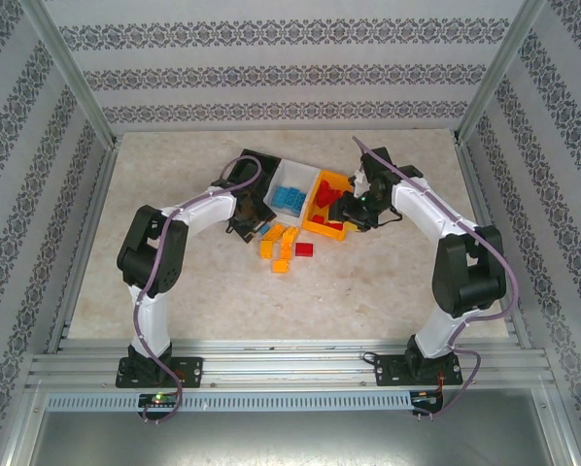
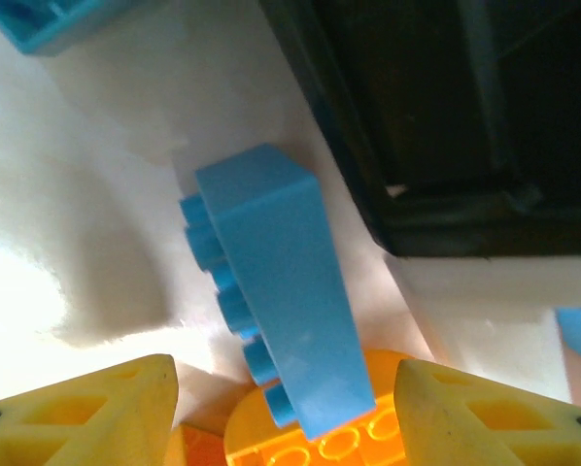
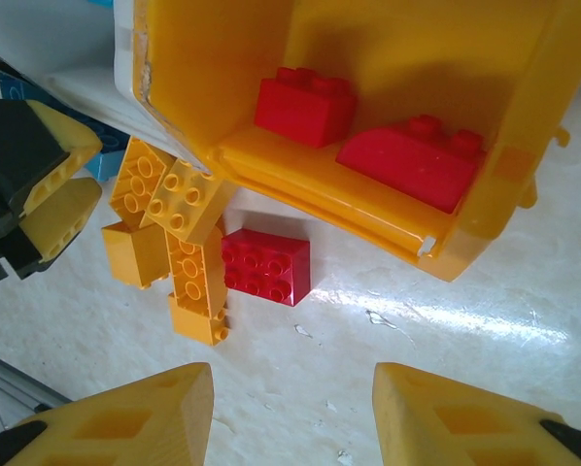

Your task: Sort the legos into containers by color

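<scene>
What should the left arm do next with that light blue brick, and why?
Probably ease the left end effector forward a little and close on the light blue brick. Its fingers stand open, with the brick just ahead in line with the gap. The brick lies on the table beside the black bin, outside the white bin that holds other blue bricks.

This is a robotics lab test cell. The table [image 1: 368, 291] is a beige marbled slab with aluminium posts [image 1: 69, 78] at its far corners and patterned panels [image 1: 290, 73] along its far and side edges. Aluminium rails [image 1: 290, 367] and a slotted cable duct [image 1: 290, 400] run along its near edge, where the left arm [image 1: 159, 252] and right arm [image 1: 465, 272] are bolted. Legos [image 1: 283, 248] and containers [image 1: 300, 175] sit mid-table.
</scene>
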### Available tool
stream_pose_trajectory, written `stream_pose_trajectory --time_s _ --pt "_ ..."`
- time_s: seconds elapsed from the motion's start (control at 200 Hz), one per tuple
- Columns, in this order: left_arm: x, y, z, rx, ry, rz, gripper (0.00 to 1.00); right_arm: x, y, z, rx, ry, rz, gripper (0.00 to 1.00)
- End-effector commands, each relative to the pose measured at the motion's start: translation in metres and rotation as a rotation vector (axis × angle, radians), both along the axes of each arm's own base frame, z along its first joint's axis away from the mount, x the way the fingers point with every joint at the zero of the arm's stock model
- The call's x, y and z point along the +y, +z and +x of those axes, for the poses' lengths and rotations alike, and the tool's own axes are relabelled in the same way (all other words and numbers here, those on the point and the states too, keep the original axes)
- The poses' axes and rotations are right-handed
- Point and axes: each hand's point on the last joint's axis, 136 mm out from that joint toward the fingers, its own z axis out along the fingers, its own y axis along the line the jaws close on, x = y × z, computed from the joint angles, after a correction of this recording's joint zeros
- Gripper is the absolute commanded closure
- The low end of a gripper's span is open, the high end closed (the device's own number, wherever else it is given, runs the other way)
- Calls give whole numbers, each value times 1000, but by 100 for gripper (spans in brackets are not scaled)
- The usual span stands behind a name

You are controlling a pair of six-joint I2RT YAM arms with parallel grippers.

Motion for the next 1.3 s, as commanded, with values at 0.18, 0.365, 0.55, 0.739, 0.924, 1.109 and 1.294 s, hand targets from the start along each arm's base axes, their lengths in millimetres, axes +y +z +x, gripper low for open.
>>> stream_pose_trajectory --time_s 0.18,0.365,0.55,0.739,0.924,1.109,1.294 --pt "20 -14 -7 70 67 46 42 -2 11 -11 -32 23 16 53" --pt "25 -16 -16 74 69 54 57 -3 13 -16 -37 21 21 53" --pt "29 -17 -26 86 50 60 70 -3 15 -22 -36 24 33 53" --pt "41 -2 -44 73 43 81 80 -7 19 -30 -56 31 17 53" --pt "45 29 -56 -10 17 68 80 -14 15 -38 -46 16 -2 52" --pt "20 77 -33 -179 -212 64 80 -15 14 -41 -49 17 -1 52" --pt "-13 104 -7 -224 -508 146 80 -16 19 -39 -61 15 -1 52"
